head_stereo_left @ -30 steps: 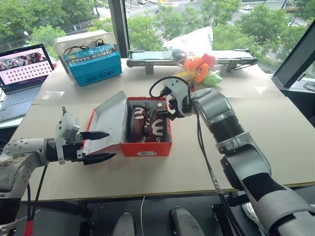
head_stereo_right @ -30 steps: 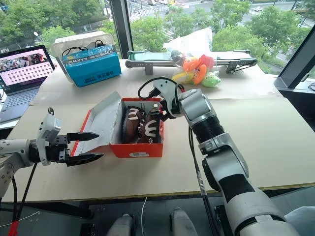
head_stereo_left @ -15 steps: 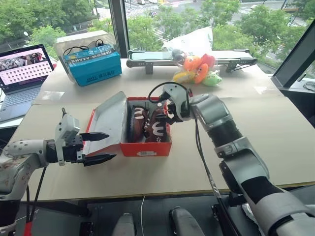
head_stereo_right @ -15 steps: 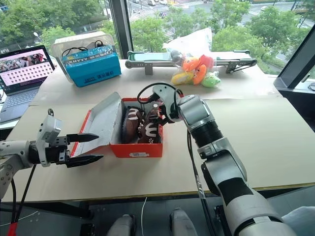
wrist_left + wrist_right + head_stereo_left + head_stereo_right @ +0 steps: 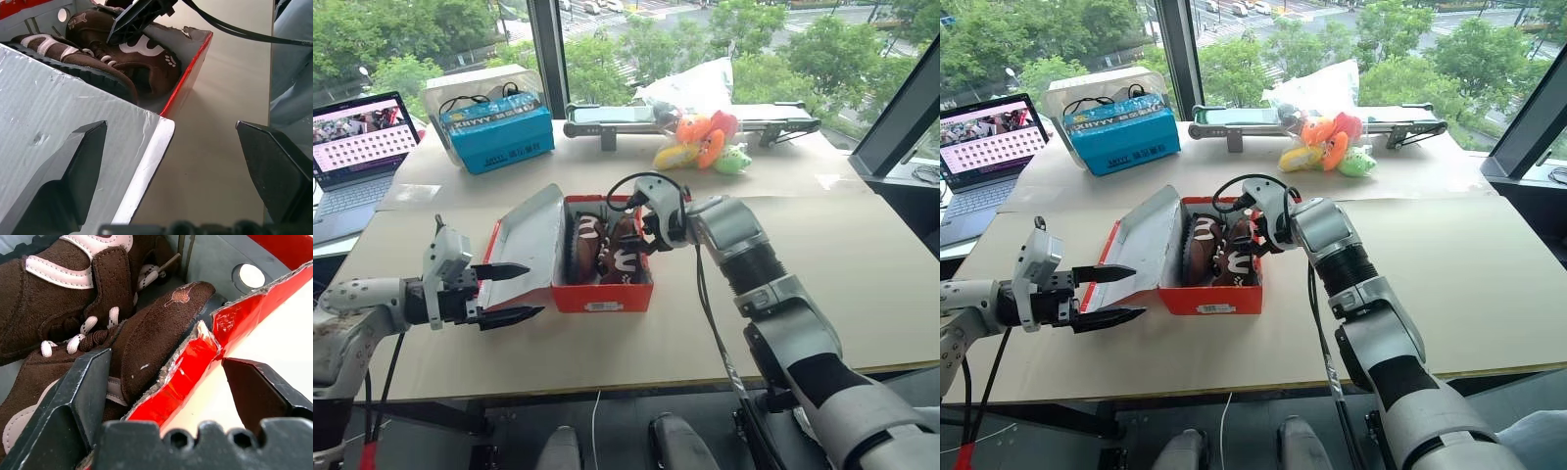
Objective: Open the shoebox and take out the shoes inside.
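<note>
Right wrist view: the right end effector [image 5: 164, 382] has its two black fingers spread wide, one finger inside the shoebox [image 5: 195, 364] over the shoes [image 5: 146, 340], the other outside the torn red wall; that wall stands between them.
Right end effector, head views: it reaches down at the far right corner of the shoebox [image 5: 604, 292], fingers parted and gripping nothing, fingertips just above the shoes [image 5: 607, 250].
Shoes: two dark-brown shoes with pale trim and white laces lie side by side inside the box, both in the grey-white interior, touching each other.
Shoebox: red, standing open near the middle of the tabletop [image 5: 822, 264]; its lid [image 5: 530, 240] is swung over to the robot's left and leans up, grey inside facing up.
Left end effector [image 5: 512, 292]: fingers spread apart and level, holding nothing, pointing at the lid's outer edge from the robot's left.
Left wrist view: the lid's near corner [image 5: 146, 142] sits between the two open fingers [image 5: 80, 166]; whether a finger touches it I cannot tell. Beyond it show the shoes and one black finger of the right end effector [image 5: 134, 19].
Farther out: a blue box [image 5: 499, 127] at the far left, a laptop [image 5: 357, 132] left of it, and a bag of colourful plush toys [image 5: 705, 137] at the far edge, all well apart from the shoebox.
</note>
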Robot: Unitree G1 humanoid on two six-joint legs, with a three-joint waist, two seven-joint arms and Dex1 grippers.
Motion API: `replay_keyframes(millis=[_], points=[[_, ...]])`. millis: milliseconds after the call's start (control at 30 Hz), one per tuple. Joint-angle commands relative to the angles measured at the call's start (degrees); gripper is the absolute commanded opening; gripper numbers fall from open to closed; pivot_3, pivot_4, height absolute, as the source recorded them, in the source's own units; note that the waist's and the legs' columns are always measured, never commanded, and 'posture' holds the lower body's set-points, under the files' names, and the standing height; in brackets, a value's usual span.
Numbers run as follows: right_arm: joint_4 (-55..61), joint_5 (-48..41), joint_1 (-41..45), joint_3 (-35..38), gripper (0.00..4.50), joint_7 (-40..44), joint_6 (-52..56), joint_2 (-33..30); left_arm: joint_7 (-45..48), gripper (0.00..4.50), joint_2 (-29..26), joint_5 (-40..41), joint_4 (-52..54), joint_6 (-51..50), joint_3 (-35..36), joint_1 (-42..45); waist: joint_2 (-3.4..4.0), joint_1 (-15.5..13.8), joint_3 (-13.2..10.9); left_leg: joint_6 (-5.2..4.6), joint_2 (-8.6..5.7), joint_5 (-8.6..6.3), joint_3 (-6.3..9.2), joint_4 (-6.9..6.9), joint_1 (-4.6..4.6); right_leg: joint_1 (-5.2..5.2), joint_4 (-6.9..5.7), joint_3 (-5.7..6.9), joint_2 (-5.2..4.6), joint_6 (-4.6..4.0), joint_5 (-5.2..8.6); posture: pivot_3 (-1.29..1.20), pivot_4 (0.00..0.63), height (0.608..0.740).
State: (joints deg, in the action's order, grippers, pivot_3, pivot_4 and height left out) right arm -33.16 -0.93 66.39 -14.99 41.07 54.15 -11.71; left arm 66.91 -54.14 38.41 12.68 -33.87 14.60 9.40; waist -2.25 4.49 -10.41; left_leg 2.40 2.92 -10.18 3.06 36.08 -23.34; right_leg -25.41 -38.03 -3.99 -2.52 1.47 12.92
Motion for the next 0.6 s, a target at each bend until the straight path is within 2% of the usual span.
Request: replay_keyframes(millis=[33, 200, 367, 600], points=[[2.09, 3.9, 0.03, -3.77, 4.22, -1.29, -3.66, -1.91, -0.16, 4.5, -0.46, 0.87, 1.72, 0.12, 1.77, 0.31, 0.0, 0.01, 0.0, 0.0, 0.0, 0.0, 0.0, -0.02, 0.13, 0.13, 0.02, 0.0, 0.0, 0.01, 0.06, 0.0, 0.15, 0.701], [10.75, 8.33, 2.22, -6.53, 4.22, -3.19, -8.07, -5.52, -0.4, 4.5, -0.29, 0.96, 1.86, 0.08, 1.91, 0.09, 0.03, -0.32, -0.03, 0.0, 0.0, 0.0, 0.01, 0.0, 0.1, 0.1, 0.01, 0.0, 0.0, 0.02, 0.08, 0.0, 0.15, 0.701], [15.07, 6.56, 2.81, -6.1, 4.22, -1.53, -4.13, -3.25, -0.55, 4.5, -0.23, 0.91, 1.89, 0.2, 1.67, 0.1, 0.03, -0.22, -0.03, 0.0, 0.0, 0.0, 0.01, -0.03, -0.05, -0.06, 0.01, 0.0, 0.0, 0.01, 0.09, 0.0, 0.15, 0.701], [9.07, 4.36, 1.66, -5.06, 4.22, -0.17, -3.23, -0.29, -0.57, 4.5, -0.27, 0.87, 1.85, 0.34, 1.76, 0.01, 0.03, -0.43, -0.03, 0.0, 0.0, 0.0, 0.02, -0.07, -0.05, -0.05, 0.02, 0.0, -0.01, 0.0, 0.1, 0.0, 0.15, 0.701]])
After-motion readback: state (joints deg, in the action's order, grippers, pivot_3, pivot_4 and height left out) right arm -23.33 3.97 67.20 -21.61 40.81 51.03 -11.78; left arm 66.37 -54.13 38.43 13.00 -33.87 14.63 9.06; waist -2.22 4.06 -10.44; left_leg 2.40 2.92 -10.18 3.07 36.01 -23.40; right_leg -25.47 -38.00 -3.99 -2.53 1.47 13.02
